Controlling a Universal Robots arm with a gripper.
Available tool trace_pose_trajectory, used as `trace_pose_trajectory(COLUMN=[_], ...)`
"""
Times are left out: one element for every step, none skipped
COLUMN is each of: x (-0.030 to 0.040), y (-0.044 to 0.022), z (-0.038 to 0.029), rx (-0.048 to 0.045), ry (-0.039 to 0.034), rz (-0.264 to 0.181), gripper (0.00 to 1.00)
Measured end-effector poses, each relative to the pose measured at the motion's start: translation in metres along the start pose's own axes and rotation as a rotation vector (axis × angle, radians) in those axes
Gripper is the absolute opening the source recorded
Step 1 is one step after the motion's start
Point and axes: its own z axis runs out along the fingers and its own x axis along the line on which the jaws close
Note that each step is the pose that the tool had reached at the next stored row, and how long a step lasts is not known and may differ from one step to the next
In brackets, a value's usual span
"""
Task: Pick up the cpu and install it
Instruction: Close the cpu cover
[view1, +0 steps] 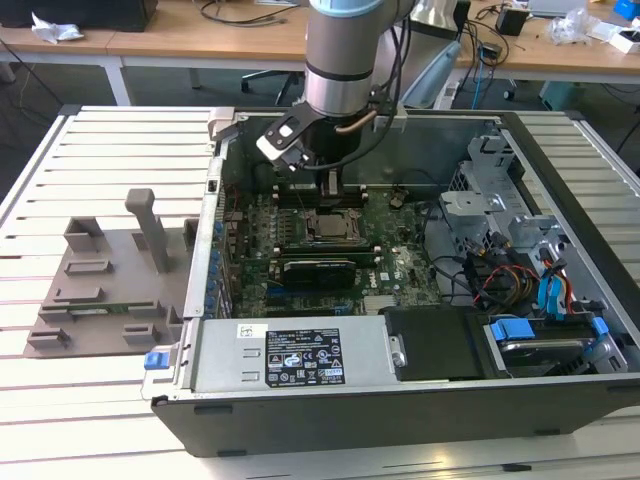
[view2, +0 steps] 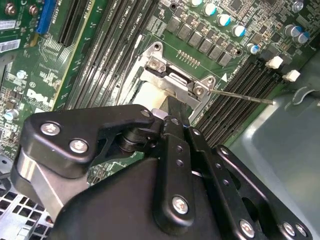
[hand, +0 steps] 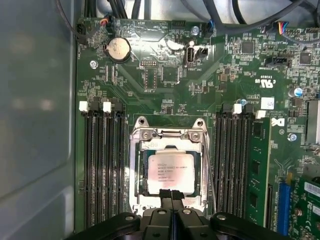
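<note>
Fingers (hand: 166, 198) pressed together, just beside cpu (hand: 171, 165) lying in socket (hand: 167, 134).

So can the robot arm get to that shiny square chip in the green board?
Probably yes. In the first wrist view the end effector hangs right by the edge of the cpu. The cpu lies face up in its socket, and nothing covers it.

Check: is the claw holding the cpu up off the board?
No, in the first wrist view the cpu lies flat in the socket, with the claw at its edge.
</note>
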Motion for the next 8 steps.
trace_pose_trajectory(x=[0.0000, 0.0001, 0.0003, 0.0004, 0.0005, 0.0005, 0.0006, 0.0006], y=[-0.0004, -0.0009, -0.0016, -0.0029, -0.0037, -0.0046, -0.0068, -0.0083], z=[0.0017, 0.0036, 0.0074, 0.0116, 0.0129, 0.0136, 0.0148, 0.0161], rx=[0.0000, 0.0000, -0.0001, -0.0001, -0.0001, -0.0002, -0.0001, -0.0001], ry=[0.0000, 0.0001, 0.0001, 0.0000, 0.0001, 0.0001, 0.0001, 0.0001], rz=[0.000, 0.000, 0.000, 0.000, 0.000, 0.000, 0.000, 0.000], gripper=[0.11, 0.11, 0.11, 0.11, 0.11, 0.11, 0.11, 0.11])
